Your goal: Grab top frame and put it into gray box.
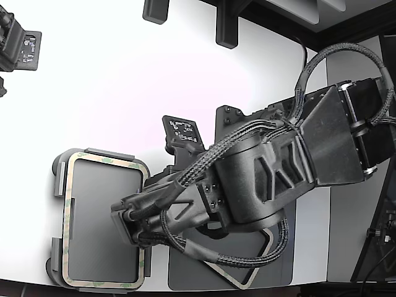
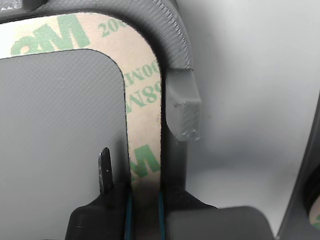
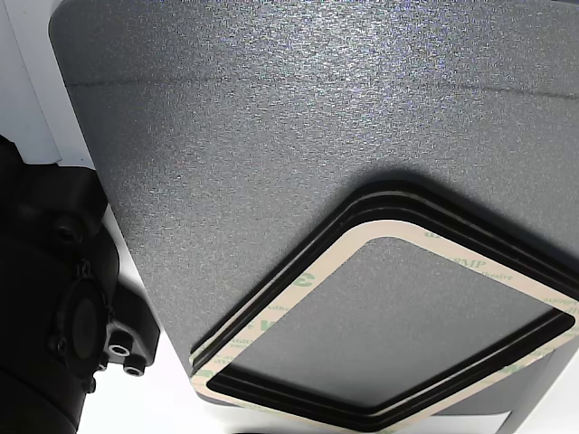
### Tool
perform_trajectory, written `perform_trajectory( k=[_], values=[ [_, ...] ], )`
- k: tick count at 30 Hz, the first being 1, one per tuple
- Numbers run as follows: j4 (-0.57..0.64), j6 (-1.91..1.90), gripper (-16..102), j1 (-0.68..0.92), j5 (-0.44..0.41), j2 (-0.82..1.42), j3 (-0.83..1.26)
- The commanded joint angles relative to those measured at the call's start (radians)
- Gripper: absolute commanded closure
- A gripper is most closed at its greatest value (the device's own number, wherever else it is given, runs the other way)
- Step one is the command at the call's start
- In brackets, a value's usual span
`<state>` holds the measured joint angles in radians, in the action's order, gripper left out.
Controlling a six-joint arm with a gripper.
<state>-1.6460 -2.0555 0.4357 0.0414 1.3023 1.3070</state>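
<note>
The top frame, a thin beige ring with green print, lies flat inside the gray box at the lower part of the exterior view's left. My gripper hangs over the box's side nearest the arm. In the wrist view the frame's strip runs along the box wall and its raised tab. My gripper straddles that strip. One thin fingertip stands over the box floor, a small gap away from the strip's inner edge. The other finger shows at the strip's outer side.
A dark gray mat lies under the arm and holds a stack of beige frames edged in black. The other view shows the mat and that stack. Black fixtures stand at the table's far edge and at its left.
</note>
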Motion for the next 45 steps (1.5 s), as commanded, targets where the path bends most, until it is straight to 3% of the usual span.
perform_trajectory(
  k=[1,3,4,5,6,7,13,19,23,26,28,32,37,42,45],
  values=[
    [-0.011,-0.002,92,-0.014,-0.006,0.021,-0.025],
    [-0.011,0.000,81,-0.014,-0.009,0.025,-0.025],
    [-0.011,0.000,25,-0.012,-0.011,0.026,-0.025],
    [-0.009,0.002,4,-0.012,-0.008,0.026,-0.025],
    [-0.009,0.002,7,-0.012,-0.009,0.028,-0.023],
    [-0.009,0.002,-13,-0.012,-0.011,0.028,-0.023],
    [-0.009,0.012,-14,-0.008,-0.055,0.034,-0.061],
    [0.026,0.100,-14,-0.006,-0.239,0.121,-0.146],
    [0.164,0.405,-14,-0.011,-0.383,0.265,-0.043],
    [0.319,0.756,-14,-0.017,-0.528,0.423,0.135],
    [0.439,0.986,-14,-0.040,-0.578,0.555,0.276],
    [0.623,1.378,-14,-0.147,-0.482,0.842,0.566],
    [0.733,1.704,-14,-0.256,-0.342,1.131,0.850],
    [0.699,1.890,-14,-0.382,-0.198,1.341,1.014],
    [0.655,1.907,-14,-0.430,-0.158,1.437,1.085]
  ],
)
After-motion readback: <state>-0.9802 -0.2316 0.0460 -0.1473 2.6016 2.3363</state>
